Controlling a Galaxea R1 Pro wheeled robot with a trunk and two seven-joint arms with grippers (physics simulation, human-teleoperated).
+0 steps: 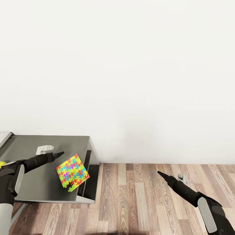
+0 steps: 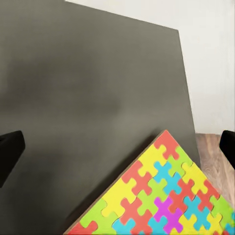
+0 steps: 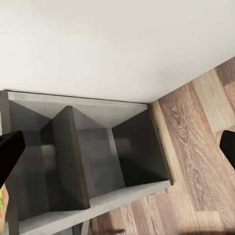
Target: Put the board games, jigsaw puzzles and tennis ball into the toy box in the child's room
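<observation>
A dark grey table [image 1: 39,156] fills the lower left of the head view, against a plain white wall [image 1: 130,65], with wood-plank floor [image 1: 140,199] across the bottom. One jigsaw puzzle [image 1: 72,172] lies near the table's right edge, a corner overhanging. The left gripper [image 1: 58,154], fingers spread and empty, hovers just left of the puzzle. At lower right the right gripper [image 1: 162,175] hangs over the floor, released. A small white camera mount sits on the left wrist.
</observation>
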